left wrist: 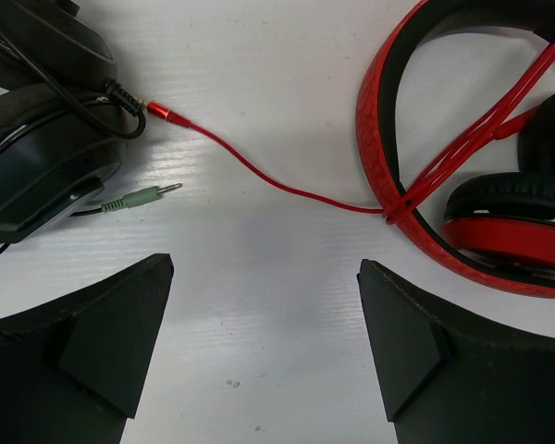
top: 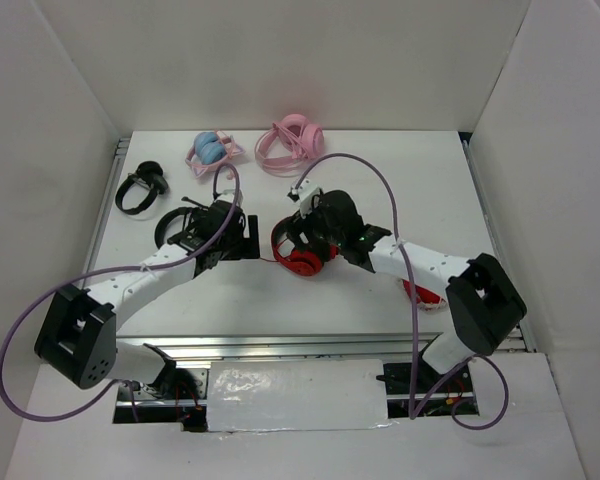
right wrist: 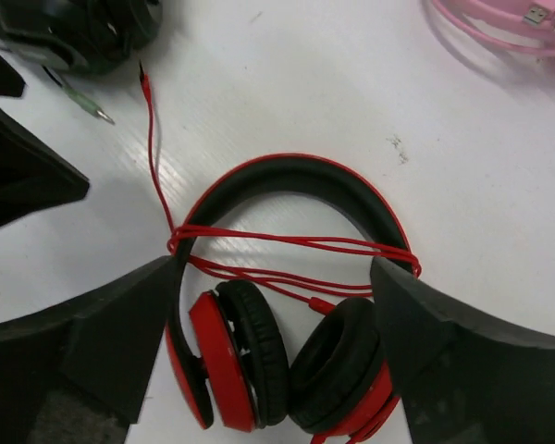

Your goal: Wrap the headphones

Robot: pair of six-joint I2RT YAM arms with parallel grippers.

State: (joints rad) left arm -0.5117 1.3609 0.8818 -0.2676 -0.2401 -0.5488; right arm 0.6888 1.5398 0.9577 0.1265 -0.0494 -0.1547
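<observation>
The headphones (top: 302,260) lie flat at the table's middle, red with a black band lining and black ear cushions. Their thin red cable (right wrist: 287,242) is looped several times across the headband (right wrist: 296,180). A loose tail (left wrist: 259,176) runs left to a red plug (left wrist: 162,113). My right gripper (right wrist: 273,264) hangs just over them, open, its fingers above the band near the cups. My left gripper (left wrist: 266,268) is open over bare table just left of the headband (left wrist: 388,139), with nothing between its fingers.
Black headphones (left wrist: 37,157) with a green jack (left wrist: 143,196) lie beside the red plug. Another black pair (top: 140,188) is at the far left. A pink pair (top: 292,140) and a pink-and-blue pair (top: 213,150) lie at the back. A red object (top: 420,293) shows under my right arm.
</observation>
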